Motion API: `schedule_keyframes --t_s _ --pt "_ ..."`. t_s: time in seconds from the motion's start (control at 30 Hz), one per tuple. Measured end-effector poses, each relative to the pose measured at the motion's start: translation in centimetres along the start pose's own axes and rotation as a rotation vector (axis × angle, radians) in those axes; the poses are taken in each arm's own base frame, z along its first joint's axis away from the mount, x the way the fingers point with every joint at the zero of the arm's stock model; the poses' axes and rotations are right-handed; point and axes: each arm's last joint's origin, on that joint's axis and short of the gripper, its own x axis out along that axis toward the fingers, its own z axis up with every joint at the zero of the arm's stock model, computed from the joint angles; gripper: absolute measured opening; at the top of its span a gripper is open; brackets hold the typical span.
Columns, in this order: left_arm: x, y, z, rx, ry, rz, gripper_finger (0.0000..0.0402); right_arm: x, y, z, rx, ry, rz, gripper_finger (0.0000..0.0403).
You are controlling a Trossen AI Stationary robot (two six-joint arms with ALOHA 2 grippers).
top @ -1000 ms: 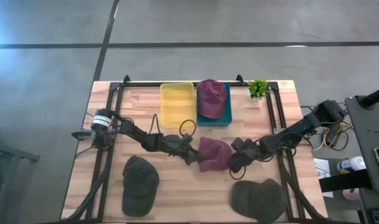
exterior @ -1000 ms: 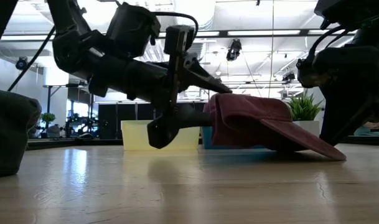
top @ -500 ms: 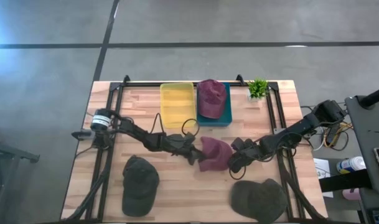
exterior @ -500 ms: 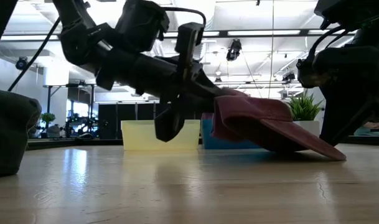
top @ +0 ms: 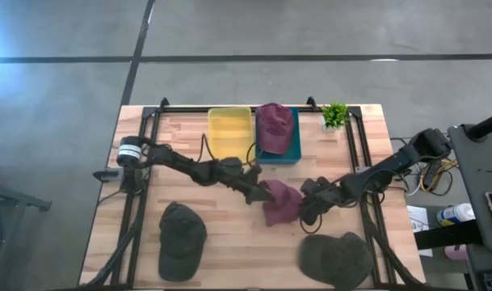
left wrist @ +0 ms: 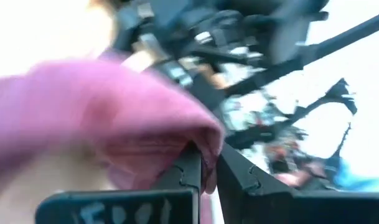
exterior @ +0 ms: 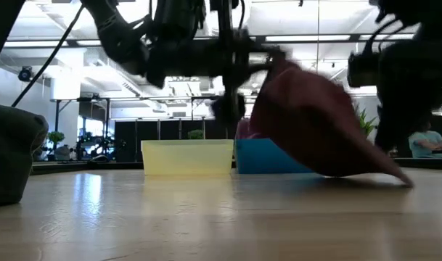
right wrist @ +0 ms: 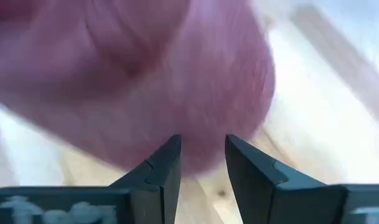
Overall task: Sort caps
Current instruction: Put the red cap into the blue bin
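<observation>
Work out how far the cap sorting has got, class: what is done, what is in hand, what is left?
Done: one maroon cap sits on the teal bin. In hand: the left gripper is shut on the second maroon cap, raising one side; the right gripper is beside it. Left: both olive caps lie on the table, and the yellow bin is empty.

yellow bin (top: 229,132) open, teal bin (top: 290,150) cap-filled

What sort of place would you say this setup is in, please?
Probably an open-plan robotics lab or workshop: a wooden table fitted with a dark frame on a bare concrete floor, with ceiling strip lights and other workstations beyond.
</observation>
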Motion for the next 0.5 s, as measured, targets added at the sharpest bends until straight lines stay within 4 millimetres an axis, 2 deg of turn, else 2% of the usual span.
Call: schedule_keyframes --t_s 0.2,0.37,0.5 --pt "-0.6 -1.5 3.9 0.026 -0.029 -0.101 0.0022 -1.1 0.0 0.3 -0.115 -0.028 0.028 0.0121" --pt "-1.5 -2.6 7.2 0.064 -0.052 -0.177 0.0022 -1.5 -0.1 0.4 -0.123 -0.051 0.025 0.0121" --pt "-2.4 -3.0 9.9 0.064 0.008 -0.249 0.0022 -2.3 -0.3 0.8 -0.103 -0.123 0.009 0.0121"
